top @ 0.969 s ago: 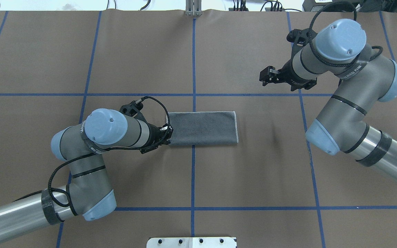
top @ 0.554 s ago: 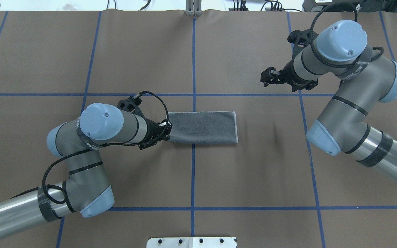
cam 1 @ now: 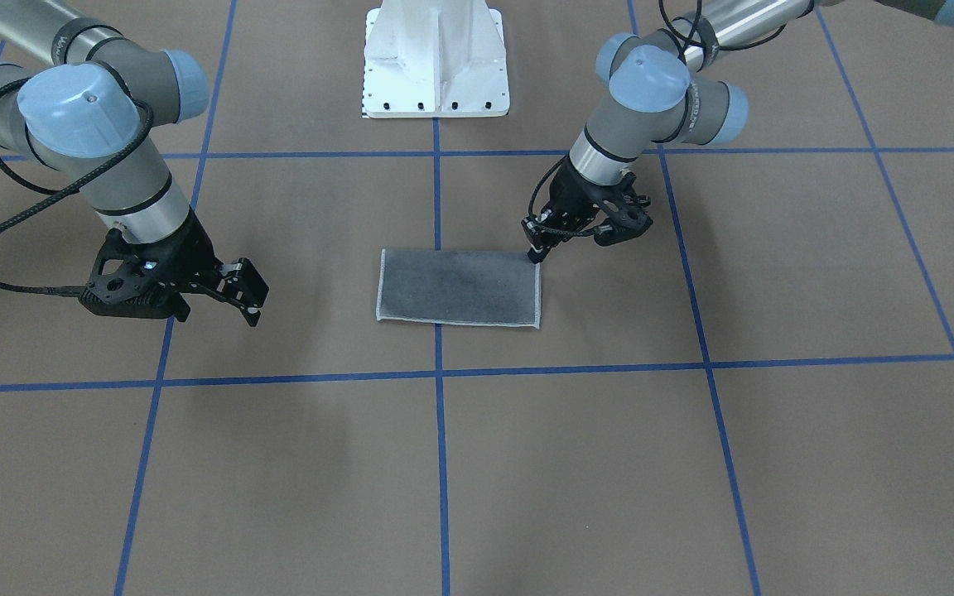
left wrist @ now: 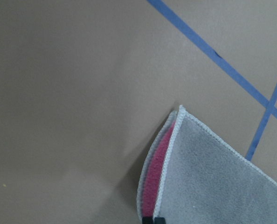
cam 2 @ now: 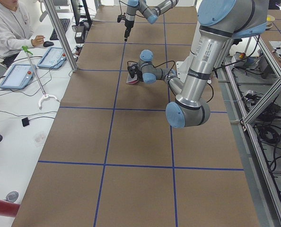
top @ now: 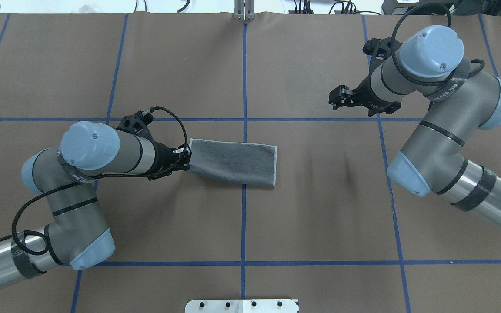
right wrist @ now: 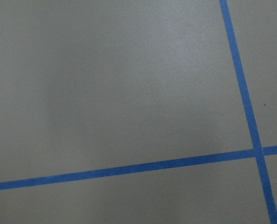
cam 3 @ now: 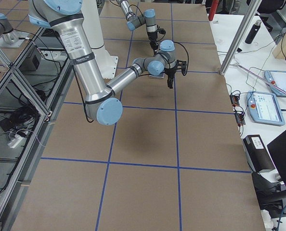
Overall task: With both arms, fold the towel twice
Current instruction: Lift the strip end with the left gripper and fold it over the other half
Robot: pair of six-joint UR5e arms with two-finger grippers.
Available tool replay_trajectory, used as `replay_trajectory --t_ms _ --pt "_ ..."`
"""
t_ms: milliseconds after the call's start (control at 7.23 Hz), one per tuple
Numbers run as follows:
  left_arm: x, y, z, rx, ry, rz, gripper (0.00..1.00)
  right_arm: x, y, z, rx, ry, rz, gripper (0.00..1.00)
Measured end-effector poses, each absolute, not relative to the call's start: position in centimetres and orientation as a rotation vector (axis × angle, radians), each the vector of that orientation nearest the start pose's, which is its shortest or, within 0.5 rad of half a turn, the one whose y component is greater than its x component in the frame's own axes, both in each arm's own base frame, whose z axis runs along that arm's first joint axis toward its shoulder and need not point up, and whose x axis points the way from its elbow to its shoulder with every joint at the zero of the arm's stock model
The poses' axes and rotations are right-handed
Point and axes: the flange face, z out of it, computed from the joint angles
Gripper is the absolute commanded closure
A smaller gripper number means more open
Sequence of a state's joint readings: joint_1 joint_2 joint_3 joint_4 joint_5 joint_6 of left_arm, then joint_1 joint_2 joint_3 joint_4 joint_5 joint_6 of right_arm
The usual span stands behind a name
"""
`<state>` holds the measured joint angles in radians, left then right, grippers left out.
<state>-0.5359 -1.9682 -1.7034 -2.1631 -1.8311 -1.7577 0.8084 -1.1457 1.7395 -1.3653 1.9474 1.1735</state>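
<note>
While left end effector pinches towel corner, right end effector hangs open, empty.

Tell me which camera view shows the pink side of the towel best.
The left wrist view: at a corner of the towel the layers gape and the pink face shows between them. The overhead and front-facing views show only grey. The side views show it too small; the right wrist view misses it.
</note>
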Motion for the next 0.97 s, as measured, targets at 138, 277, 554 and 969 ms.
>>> replay_trajectory --t_ms 138,277,554,969 --pt "48.1 -41.2 31.1 -0.017 1.151 -0.473 1.0 -37.0 -52.7 32.3 0.154 -0.854 0.234 0.0" --pt "48.1 -40.8 30.7 -0.006 1.158 -0.459 1.0 -37.0 -52.7 32.3 0.153 -0.855 0.234 0.0" --pt "49.6 -40.5 28.3 0.007 1.187 -0.437 1.0 -37.0 -52.7 32.3 0.152 -0.856 0.233 0.0" --pt "52.8 -41.2 24.2 0.036 1.227 -0.429 1.0 -36.8 -52.6 32.0 0.155 -0.86 0.233 0.0"
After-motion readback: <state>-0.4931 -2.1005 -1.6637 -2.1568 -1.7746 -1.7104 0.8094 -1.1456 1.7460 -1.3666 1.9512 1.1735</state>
